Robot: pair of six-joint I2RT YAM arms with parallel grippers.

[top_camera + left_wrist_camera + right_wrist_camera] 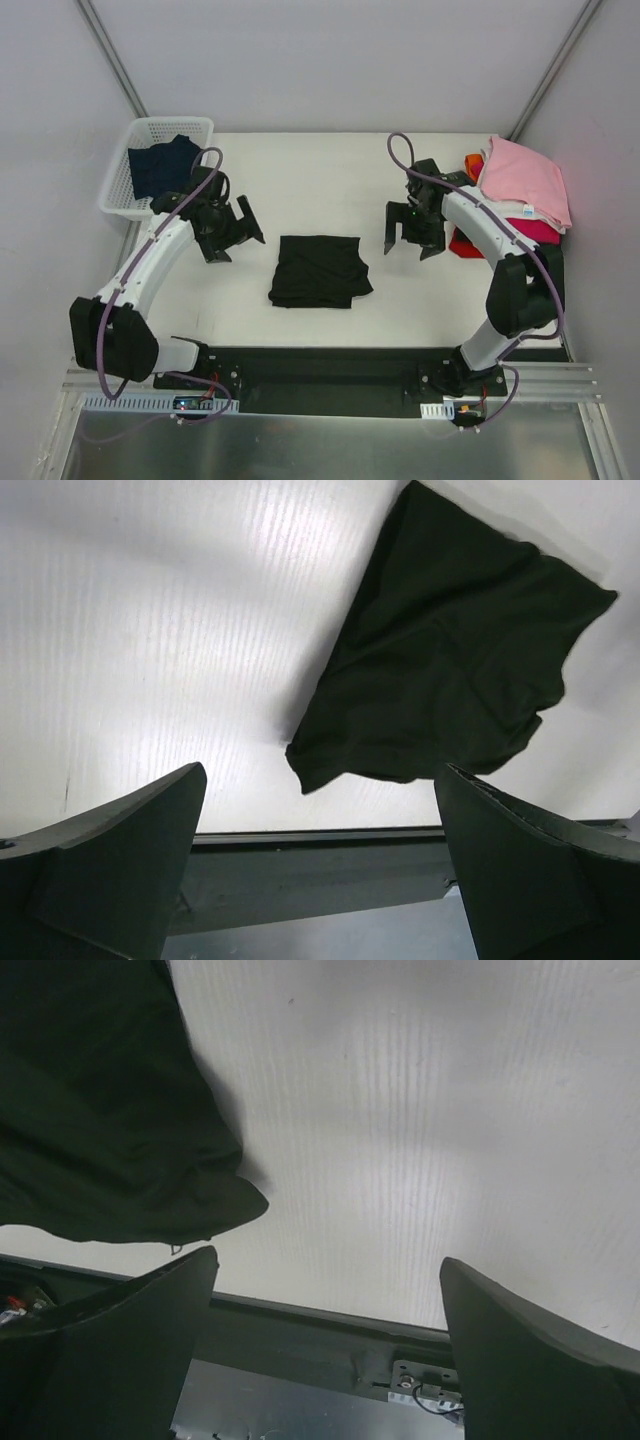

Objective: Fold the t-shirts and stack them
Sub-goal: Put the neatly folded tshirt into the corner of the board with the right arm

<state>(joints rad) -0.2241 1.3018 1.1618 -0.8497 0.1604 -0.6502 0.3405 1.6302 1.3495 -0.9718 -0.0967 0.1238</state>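
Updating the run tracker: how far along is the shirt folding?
Done: a stack at the right, pink tee on top, magenta, red and orange cloth beneath. In hand: the black tee lies folded at centre, not yet stacked; left gripper and right gripper hang open and empty beside it. Left: the dark navy tee in the basket.

There are 7 t-shirts: 1 black t-shirt point(320, 270), 1 navy t-shirt point(163, 166), 1 pink t-shirt point(525, 175), 1 white t-shirt point(527, 211), 1 magenta t-shirt point(542, 231), 1 red t-shirt point(464, 243) and 1 orange t-shirt point(474, 163). There is 1 basket point(114, 192). There are 2 arms, the left arm point(150, 262) and the right arm point(492, 232).
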